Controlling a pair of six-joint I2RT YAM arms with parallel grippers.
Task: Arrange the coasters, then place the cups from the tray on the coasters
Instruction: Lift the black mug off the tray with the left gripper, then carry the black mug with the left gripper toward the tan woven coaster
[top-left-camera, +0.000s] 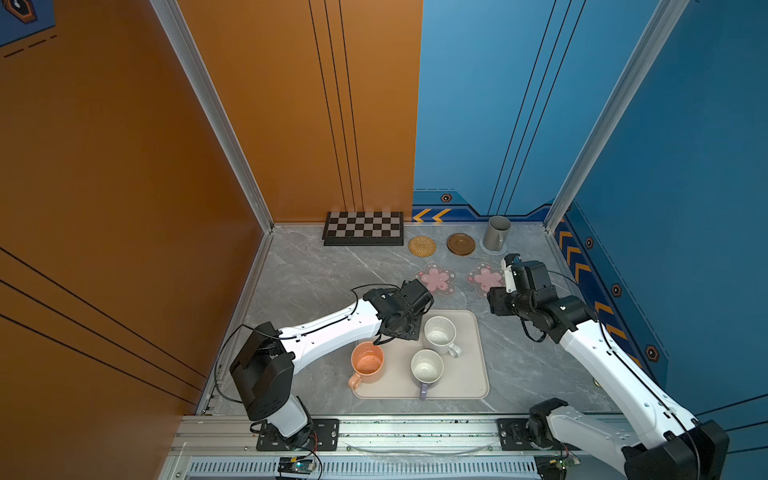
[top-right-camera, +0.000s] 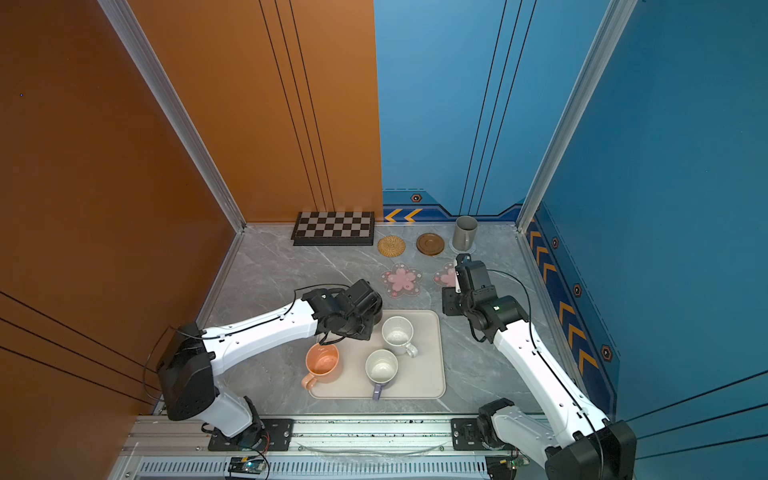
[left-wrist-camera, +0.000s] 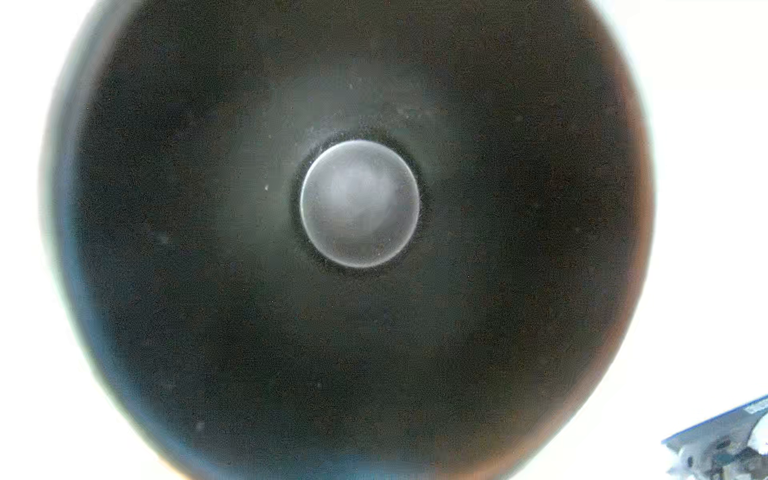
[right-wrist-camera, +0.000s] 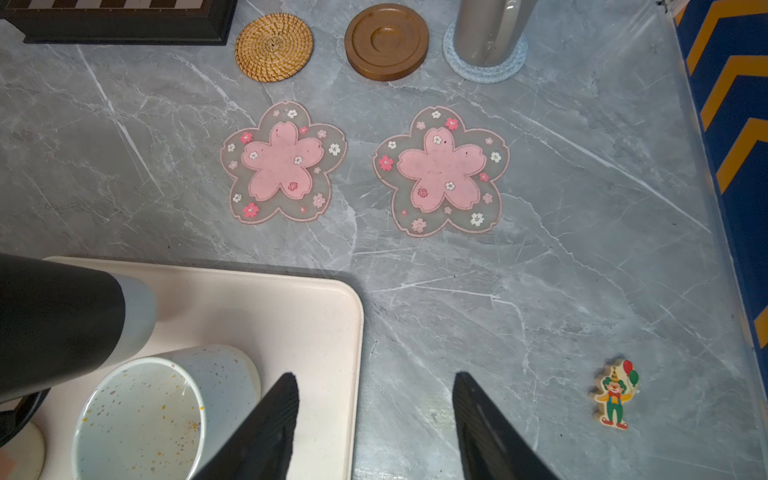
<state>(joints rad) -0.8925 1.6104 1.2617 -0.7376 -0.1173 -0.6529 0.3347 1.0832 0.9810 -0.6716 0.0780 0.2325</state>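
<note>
Over the far left corner of the tray, the left end effector hangs right above the black mug. Its wrist camera stares straight down into the mug's dark inside. The fingers pinch the mug.

Near the tray's far right corner hovers the right end effector, fingers spread wide, nothing between them.

On the tray stand the speckled white mug, the lavender mug and, at the near left, the peach mug.

Just beyond the tray, on the desk, lie a pink flower coaster and a second flower coaster, side by side.

Further back runs a row: the rattan coaster, the brown wooden coaster, then the tall grey mug standing on the grey-blue coaster.

A chessboard sits against the back wall, and a small clown figure lies alone on the desk, well apart from the coasters.
</note>
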